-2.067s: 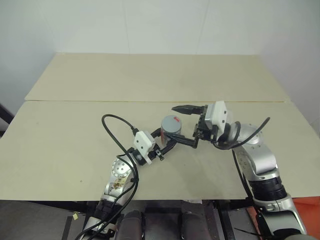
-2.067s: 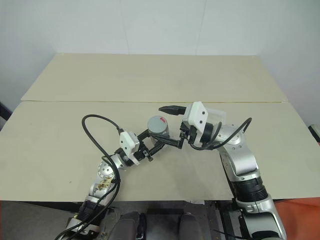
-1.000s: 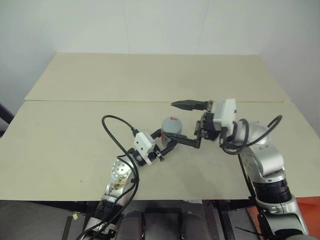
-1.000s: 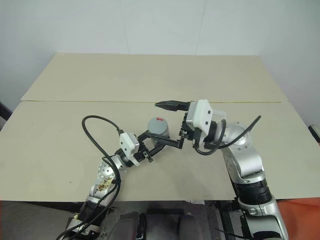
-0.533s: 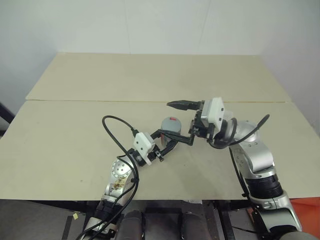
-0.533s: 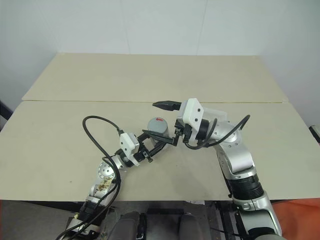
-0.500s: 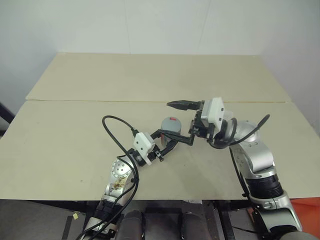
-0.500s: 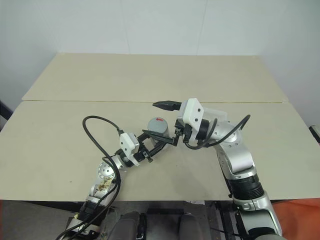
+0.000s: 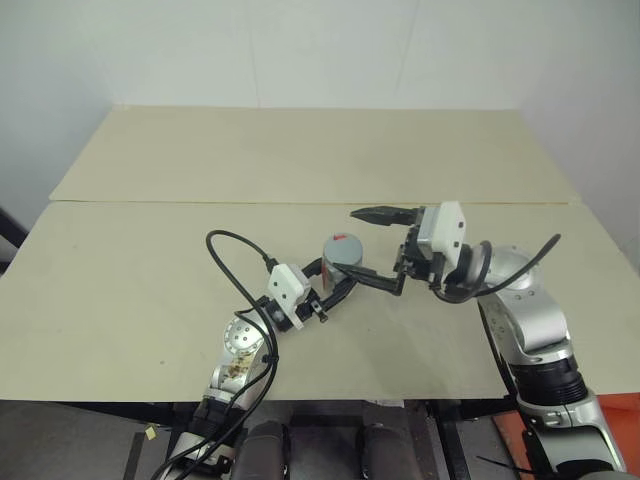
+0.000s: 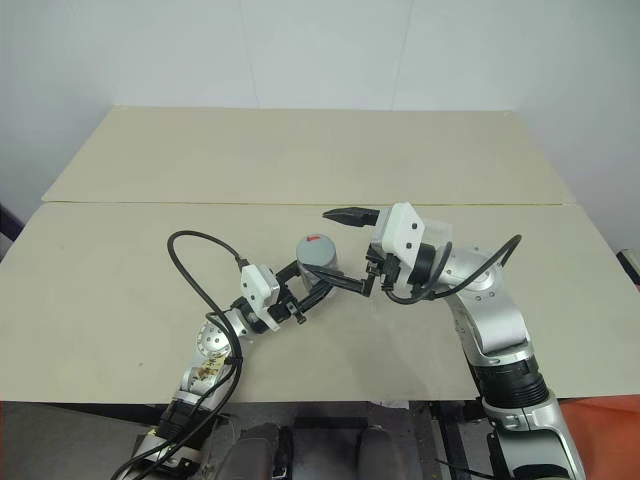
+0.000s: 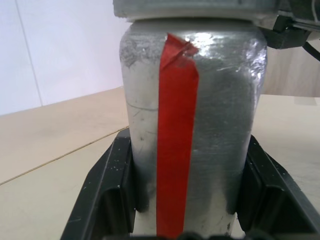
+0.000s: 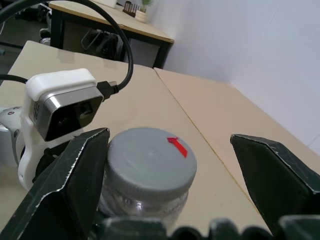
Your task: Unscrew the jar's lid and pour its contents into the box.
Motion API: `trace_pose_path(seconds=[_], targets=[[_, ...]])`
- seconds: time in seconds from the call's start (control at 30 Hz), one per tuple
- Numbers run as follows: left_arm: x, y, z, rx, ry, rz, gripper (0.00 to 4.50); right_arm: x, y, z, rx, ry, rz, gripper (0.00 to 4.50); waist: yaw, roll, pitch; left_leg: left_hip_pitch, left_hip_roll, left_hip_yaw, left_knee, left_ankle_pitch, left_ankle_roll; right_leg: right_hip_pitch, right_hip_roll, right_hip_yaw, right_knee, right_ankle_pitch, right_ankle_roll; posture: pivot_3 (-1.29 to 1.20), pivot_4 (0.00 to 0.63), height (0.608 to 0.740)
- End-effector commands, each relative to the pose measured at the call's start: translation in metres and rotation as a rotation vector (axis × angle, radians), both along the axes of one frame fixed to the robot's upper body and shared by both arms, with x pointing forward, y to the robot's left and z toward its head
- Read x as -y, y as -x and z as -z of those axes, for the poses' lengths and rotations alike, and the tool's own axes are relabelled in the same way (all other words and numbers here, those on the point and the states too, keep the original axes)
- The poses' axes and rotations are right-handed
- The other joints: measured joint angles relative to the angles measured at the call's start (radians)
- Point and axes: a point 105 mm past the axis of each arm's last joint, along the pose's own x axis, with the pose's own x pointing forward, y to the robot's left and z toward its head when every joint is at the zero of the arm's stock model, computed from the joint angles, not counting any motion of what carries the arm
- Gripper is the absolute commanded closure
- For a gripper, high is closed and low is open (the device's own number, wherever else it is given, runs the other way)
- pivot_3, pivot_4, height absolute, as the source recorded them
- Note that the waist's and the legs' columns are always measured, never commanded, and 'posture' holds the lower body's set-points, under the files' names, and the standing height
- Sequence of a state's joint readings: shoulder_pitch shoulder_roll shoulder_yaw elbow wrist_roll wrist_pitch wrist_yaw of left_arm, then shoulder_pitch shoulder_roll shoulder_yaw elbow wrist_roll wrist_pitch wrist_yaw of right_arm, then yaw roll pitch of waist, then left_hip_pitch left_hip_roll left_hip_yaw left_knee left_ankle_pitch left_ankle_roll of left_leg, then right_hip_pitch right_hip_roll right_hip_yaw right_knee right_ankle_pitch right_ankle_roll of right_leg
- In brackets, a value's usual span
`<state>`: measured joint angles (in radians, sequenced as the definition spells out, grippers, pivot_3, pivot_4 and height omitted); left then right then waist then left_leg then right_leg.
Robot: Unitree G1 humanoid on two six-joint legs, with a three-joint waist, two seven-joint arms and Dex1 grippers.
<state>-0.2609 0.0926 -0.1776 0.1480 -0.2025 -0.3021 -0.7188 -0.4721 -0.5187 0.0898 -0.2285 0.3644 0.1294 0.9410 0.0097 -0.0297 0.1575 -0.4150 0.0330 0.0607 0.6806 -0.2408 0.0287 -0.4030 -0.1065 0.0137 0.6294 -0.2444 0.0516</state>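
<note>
Jar (image 9: pixel 343 258) upright near middle of table (image 9: pixel 140 270), lid (image 12: pixel 149 159) on top, red strip running up side. Left gripper (image 9: pixel 337 283) clamped on jar body, fingers (image 11: pixel 107 192) pressed against both sides. Right gripper (image 9: pixel 378 248) spread wide around lid, one finger behind jar, other in front; cannot tell whether either touches lid. Black cable (image 9: pixel 232 262) loops off left wrist.

Lab or office — bare worktable (image 9: pixel 300 160), white walls (image 9: pixel 300 50).
</note>
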Motion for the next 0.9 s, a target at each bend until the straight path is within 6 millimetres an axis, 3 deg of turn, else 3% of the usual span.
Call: trace_pose_path(seconds=[0.03, 0.63, 0.9], targets=[[0.002, 0.004, -0.014, 0.066, 0.026, 0.022, 2.39, 0.014, -0.003, -0.016, 0.069, -0.021, 0.057, 0.06, 0.000, 0.000, 0.000, 0.000, 0.000, 0.000, 0.000, 0.000, 0.000, 0.000, 0.000, 0.000, 0.000, 0.000, 0.000, 0.00, 0.150, 0.740], [0.001, 0.004, -0.013, 0.066, 0.023, 0.021, 2.39, 0.026, -0.001, -0.016, 0.089, 0.002, 0.074, 0.06, 0.001, 0.000, 0.000, 0.000, 0.000, 0.000, 0.000, 0.000, 0.000, 0.000, 0.000, 0.000, 0.000, 0.000, 0.000, 0.00, 0.150, 0.740], [0.001, 0.004, -0.013, 0.065, 0.021, 0.022, 2.39, 0.020, 0.016, -0.036, 0.102, -0.059, -0.012, 0.06, 0.001, 0.000, 0.000, 0.000, 0.000, 0.000, 0.000, 0.000, 0.000, 0.000, 0.000, 0.000, 0.000, 0.000, 0.000, 0.00, 0.150, 0.740]])
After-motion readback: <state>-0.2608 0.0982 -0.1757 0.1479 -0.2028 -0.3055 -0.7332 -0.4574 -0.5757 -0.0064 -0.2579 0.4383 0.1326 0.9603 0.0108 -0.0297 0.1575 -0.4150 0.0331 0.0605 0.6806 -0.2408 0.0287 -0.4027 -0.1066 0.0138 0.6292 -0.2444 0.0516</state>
